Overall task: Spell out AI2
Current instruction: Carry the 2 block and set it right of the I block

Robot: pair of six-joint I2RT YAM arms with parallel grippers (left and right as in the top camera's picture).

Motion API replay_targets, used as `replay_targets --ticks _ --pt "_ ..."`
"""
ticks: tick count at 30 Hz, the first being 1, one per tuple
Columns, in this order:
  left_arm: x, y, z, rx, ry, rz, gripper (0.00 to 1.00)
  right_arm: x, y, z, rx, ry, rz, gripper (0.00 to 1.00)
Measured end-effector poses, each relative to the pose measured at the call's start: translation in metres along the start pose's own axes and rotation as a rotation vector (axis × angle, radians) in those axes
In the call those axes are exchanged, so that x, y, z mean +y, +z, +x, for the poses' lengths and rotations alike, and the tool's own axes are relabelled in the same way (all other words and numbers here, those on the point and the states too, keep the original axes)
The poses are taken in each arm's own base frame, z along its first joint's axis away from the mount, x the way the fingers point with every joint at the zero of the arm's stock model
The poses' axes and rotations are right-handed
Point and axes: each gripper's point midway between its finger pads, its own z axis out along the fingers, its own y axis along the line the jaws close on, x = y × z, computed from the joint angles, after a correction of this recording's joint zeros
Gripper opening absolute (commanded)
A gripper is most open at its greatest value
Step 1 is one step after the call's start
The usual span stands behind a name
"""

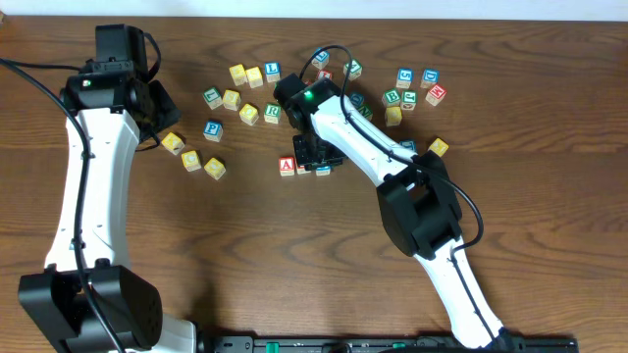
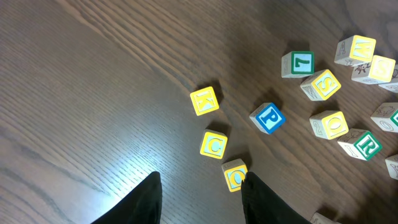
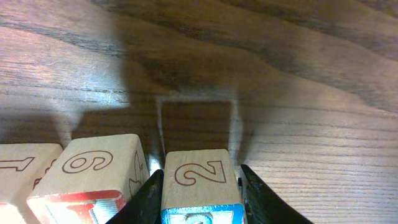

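Note:
A red A block lies left of centre, with a row running right from it under my right gripper. In the right wrist view, a block with an outlined 2 on its side and a blue top rests on the table between my right gripper's fingers. The jaws stand slightly apart from it, a thin gap showing on the right. A red-topped block marked 6 sits just to its left, and another block further left. My left gripper hangs open and empty over bare wood.
Loose blocks are scattered across the far middle: yellow K, C and O beside my left gripper's right finger, blue P, green 7. More blocks lie at the far right.

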Motion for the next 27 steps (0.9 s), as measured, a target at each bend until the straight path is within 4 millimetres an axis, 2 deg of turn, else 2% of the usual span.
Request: replay_targets --ticks 11,19,23,27 --pt "-0.007 0.000 0.003 0.013 0.007 0.026 0.41 -0.008 -0.005 0.003 0.025 0.007 0.009 0.33" --pt "-0.036 -0.006 0.020 0.030 0.086 0.069 0.41 -0.010 -0.039 -0.013 -0.021 0.000 -0.018 0.35" --pt "-0.044 -0.008 0.031 0.053 0.117 0.078 0.41 -0.010 -0.056 -0.017 -0.042 -0.015 -0.027 0.33" --pt "-0.044 -0.009 0.043 0.091 0.146 0.064 0.32 -0.016 -0.070 -0.012 -0.022 -0.033 -0.029 0.28"
